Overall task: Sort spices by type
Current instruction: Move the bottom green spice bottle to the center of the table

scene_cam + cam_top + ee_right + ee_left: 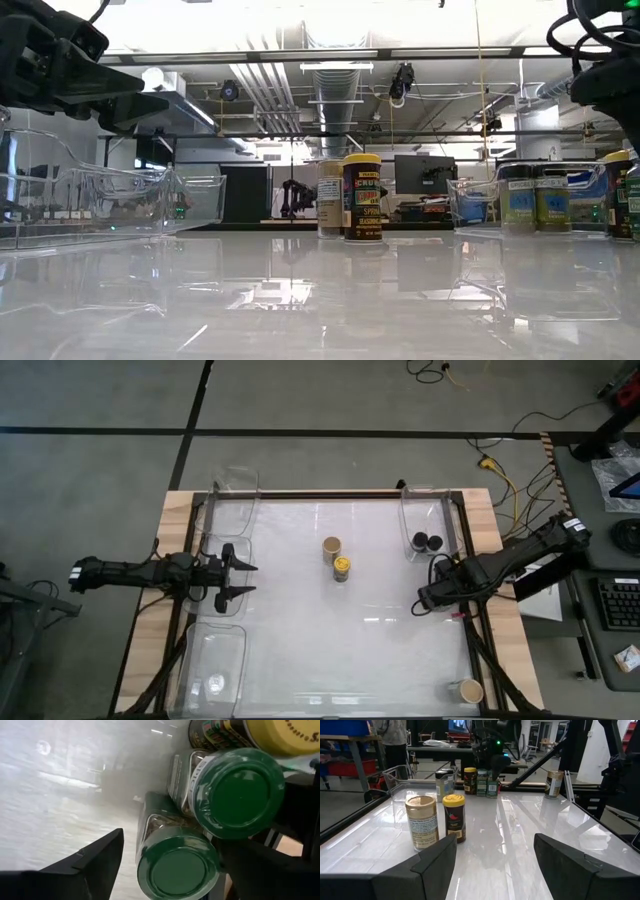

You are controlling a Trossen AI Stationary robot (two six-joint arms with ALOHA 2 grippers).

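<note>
green-lidded jars (177, 872) just beyond the open right hand (165, 862)

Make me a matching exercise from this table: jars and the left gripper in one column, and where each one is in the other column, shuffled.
Things:
1. yellow-lidded jar
2. black-lidded jars
3. left gripper
4. lone tan-lidded jar

Places:
a. inside the clear bin on the right
b. alone by a right-hand corner of the table
c. mid-table, beside another tan-lidded jar
d. open, at the table's left edge

Pairs: 1-c, 2-a, 3-d, 4-b
</note>
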